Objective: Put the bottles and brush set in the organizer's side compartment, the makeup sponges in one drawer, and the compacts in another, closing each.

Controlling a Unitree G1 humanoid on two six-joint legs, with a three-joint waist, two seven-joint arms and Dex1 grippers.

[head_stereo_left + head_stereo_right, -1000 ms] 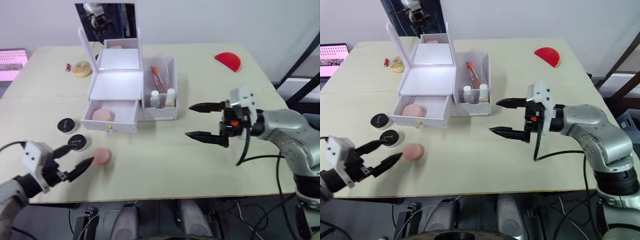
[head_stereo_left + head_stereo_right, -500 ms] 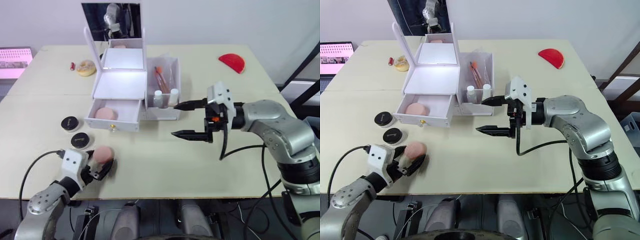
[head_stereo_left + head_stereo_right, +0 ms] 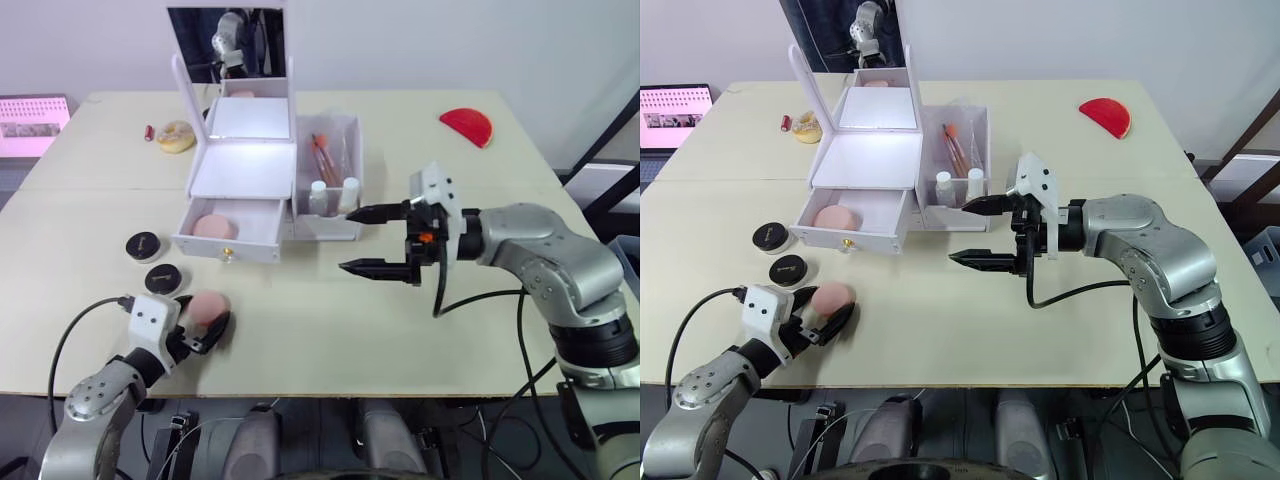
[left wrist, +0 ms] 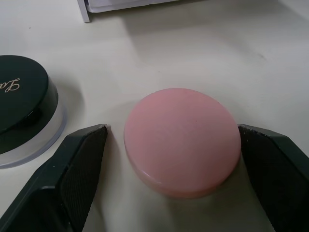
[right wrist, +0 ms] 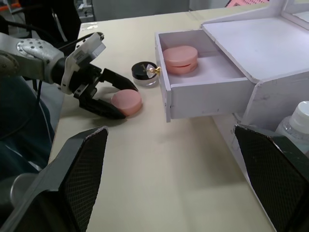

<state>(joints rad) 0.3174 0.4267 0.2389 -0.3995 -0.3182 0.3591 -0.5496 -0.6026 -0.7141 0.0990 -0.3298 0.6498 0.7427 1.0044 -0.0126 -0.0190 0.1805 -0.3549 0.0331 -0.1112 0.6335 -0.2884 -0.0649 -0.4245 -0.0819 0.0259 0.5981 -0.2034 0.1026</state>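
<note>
Two fingers of the left pincer [image 4: 169, 193] stood spread around the pink sponge [image 4: 182, 140], a gap on one side only, near the worktop [image 3: 330, 340] front edge. The right pincer [image 3: 975, 232] hung wide open, empty, beside the organizer [image 3: 890, 170].

Both arms are seen w/ rounded silver-grey metallic shells, segmented at the joints. Each wrist is capped by a small white boxy housing, from which two long black tapered fingers are carried: left gripper [image 3: 205, 331], right gripper [image 3: 375, 241]. Inner pads [image 4: 79, 169] are shown w/ a fine cross-hatched texture in the wrist views. A small orange-red mark is seen on the black block behind the right fingers. Thin black cables are looped off both arms: one arcs from the left housing back along the forearm, others hang beneath the right forearm and elbow.
</note>
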